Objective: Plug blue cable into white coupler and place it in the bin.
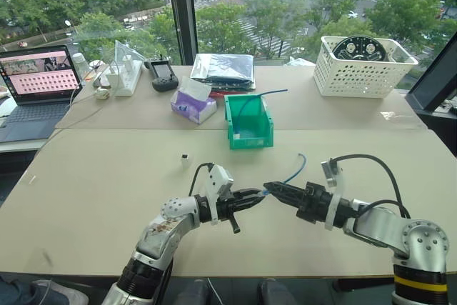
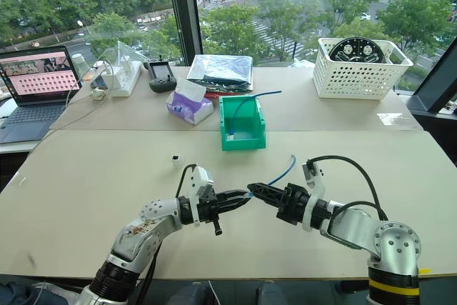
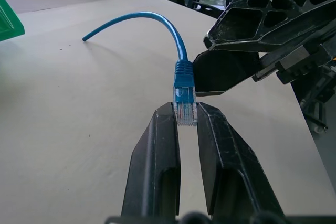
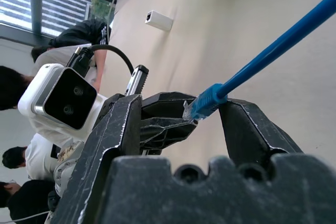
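Fingers of the left gripper (image 3: 186, 121) are clamping the blue cable (image 3: 184, 85) plug; right gripper (image 4: 181, 114) is standing open beside it; no writing is readable.

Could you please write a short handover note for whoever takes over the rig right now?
Left claw: shut on the blue cable at its plug.
Right claw: open around the same plug end, fingers apart.
White coupler: lying on the table, untouched, apart from both claws.
Green bin: behind, already holding another blue cord.
Done: cable picked up.
Left: plug into coupler, place in bin.
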